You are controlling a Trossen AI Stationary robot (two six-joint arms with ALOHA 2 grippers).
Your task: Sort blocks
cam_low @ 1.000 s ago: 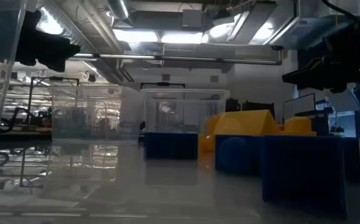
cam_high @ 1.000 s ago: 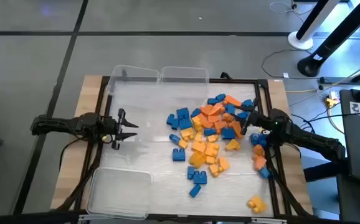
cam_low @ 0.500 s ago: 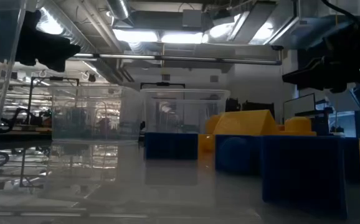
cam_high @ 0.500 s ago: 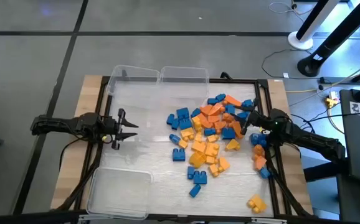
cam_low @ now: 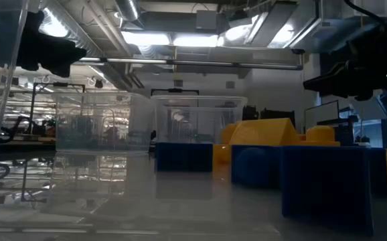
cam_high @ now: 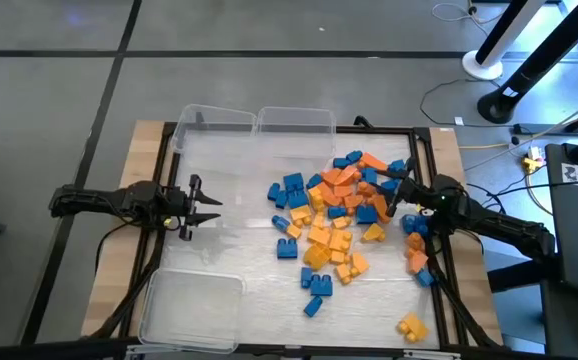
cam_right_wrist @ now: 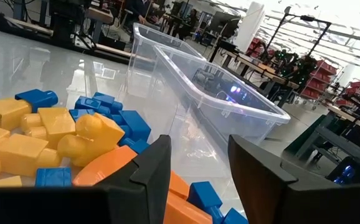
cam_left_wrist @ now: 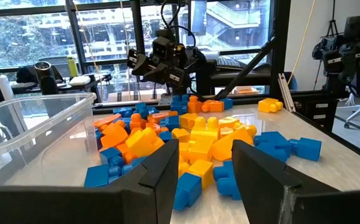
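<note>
While both arms are held level well above the table [cam_high: 149, 140], the blocks [cam_high: 331, 222] lie in a loose heap of blue, orange and yellow on the right half of the white tabletop, spreading from near the far bins down toward the near edge. A few strays sit apart from the heap: 1 yellow block [cam_high: 410, 325] alone near the front right corner, and some blue and orange ones by the right edge under the right arm.

The left gripper [cam_high: 212, 208] sits over the bare left part of the tabletop, pointing toward the heap and well apart from it. Its fingers [cam_left_wrist: 167, 168] are spread with a clear gap between them, and nothing is between them; in the left wrist view the heap lies ahead of them.

The right gripper [cam_high: 387, 196] is at the right side of the heap, well above the blocks there. Its fingers [cam_right_wrist: 152, 168] are also parted, with no block pinched; in the right wrist view orange, yellow and blue blocks lie just in front of them.

3 clear bins stand on the table: 2 side by side along the far edge, the far left bin [cam_high: 212, 122] and the far right bin [cam_high: 296, 124] touching or nearly touching each other, and the near bin [cam_high: 191, 310] at the front left corner. No blocks show inside any of them.

In the low view, blue and yellow blocks [cam_low: 294, 167] fill the right side, with the 2 far bins behind them.
</note>
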